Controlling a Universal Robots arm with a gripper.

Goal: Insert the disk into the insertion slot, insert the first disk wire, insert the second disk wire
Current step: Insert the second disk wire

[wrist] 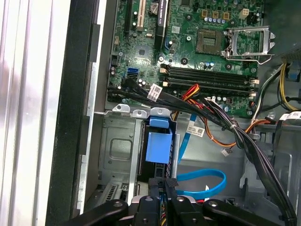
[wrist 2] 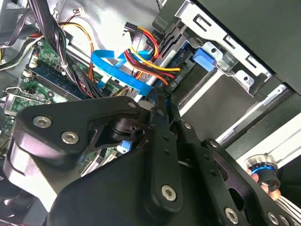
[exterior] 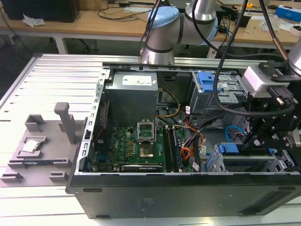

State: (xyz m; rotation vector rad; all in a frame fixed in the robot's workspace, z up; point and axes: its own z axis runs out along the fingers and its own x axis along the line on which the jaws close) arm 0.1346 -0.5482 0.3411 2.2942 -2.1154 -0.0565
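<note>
From my console, the main risk I see is snagging. The gripper [wrist 2: 163, 101] is down among the cabling in the case [exterior: 188, 193], near its corner at the exterior view's right. The first disk wire [wrist 2: 150, 66] and the second disk wire [wrist 2: 110, 66] cross just beside the fingertips. A sideways nudge could hook the blue loop or drag the orange-red bundle's dark plug askew against the drive's edge. Pressing the plug in tilted could bend the connector.

The disk [wrist: 157, 146] lies inside the insertion slot [wrist: 117, 146], at the case edge nearest the gripper, with its blue carrier tab standing up at the bay's mouth. I judge it seated, or close to it.

The arm reaches over from the far side of the case, wrist bent down, with the gripper pointing down at the drive's connector end, away from the motherboard [wrist: 197, 47]. In both wrist views the fingers are pressed close together, with barely a sliver between them. They end right at the plug, but the angle is awkward, so I cannot say whether they pinch it or merely rest against it.
</note>
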